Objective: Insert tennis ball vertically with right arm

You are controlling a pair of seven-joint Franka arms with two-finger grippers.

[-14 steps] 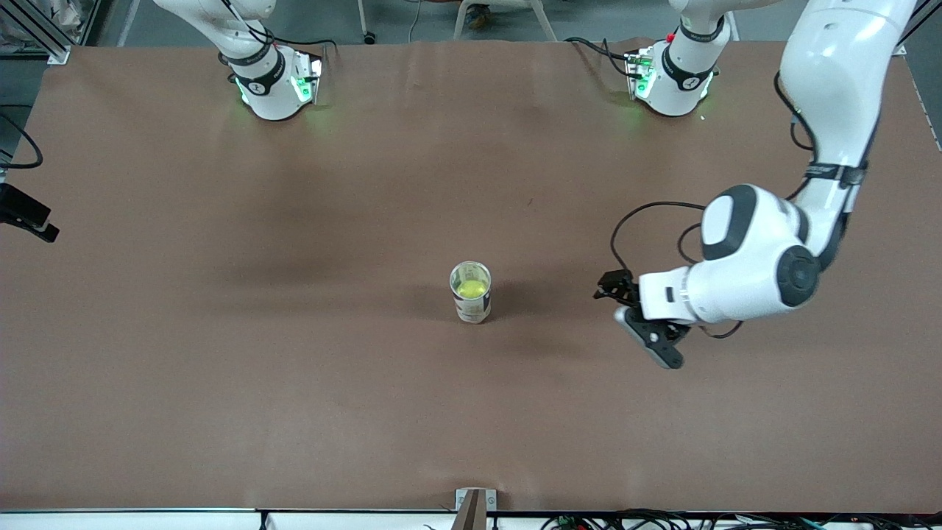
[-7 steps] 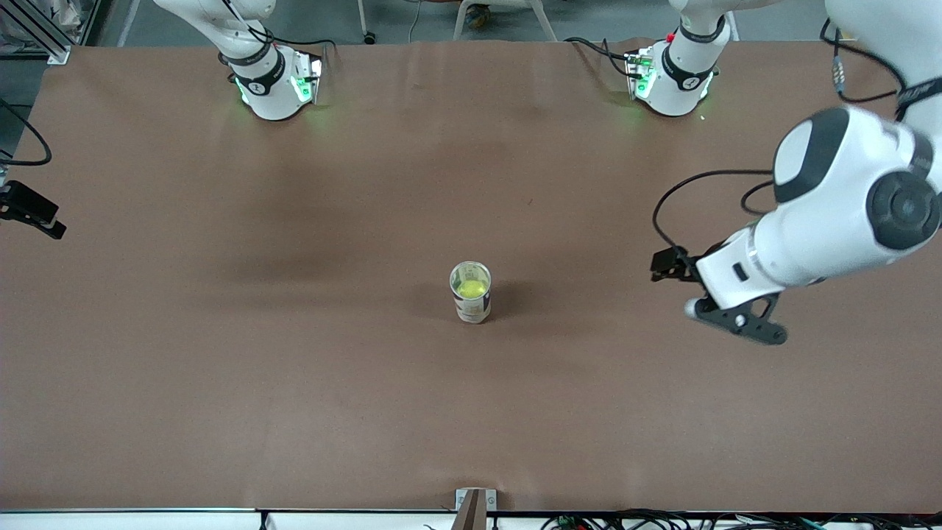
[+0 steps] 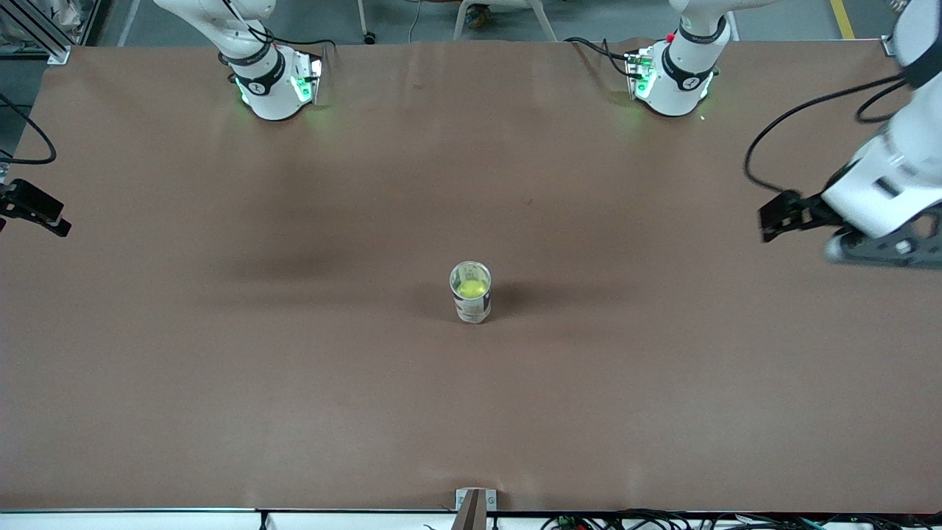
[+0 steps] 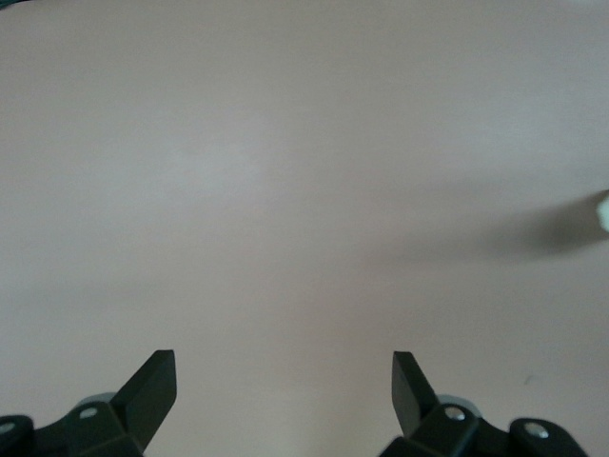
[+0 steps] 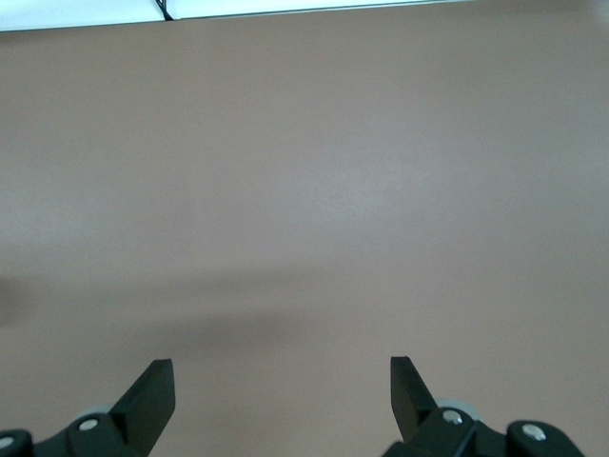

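Observation:
A clear can (image 3: pixel 471 303) stands upright at the table's middle, and the yellow-green tennis ball (image 3: pixel 472 288) sits inside it. My left gripper (image 3: pixel 879 250) hangs open and empty over the left arm's end of the table, well away from the can. In the left wrist view the left gripper (image 4: pixel 284 360) has only bare table between its fingers. My right gripper (image 5: pixel 282 364) is open and empty over bare table too. In the front view only a black part of the right hand (image 3: pixel 35 209) shows, at the right arm's end of the table.
The brown table (image 3: pixel 294 383) carries nothing but the can. Both arm bases (image 3: pixel 274 88) stand along the edge farthest from the front camera. A small metal bracket (image 3: pixel 475 504) sits at the nearest edge. The table's edge (image 5: pixel 285 11) shows in the right wrist view.
The left arm has swung away from beside the can toward its own end of the table, gripper still open. The right hand's black part shifted slightly. Can and ball have not moved.

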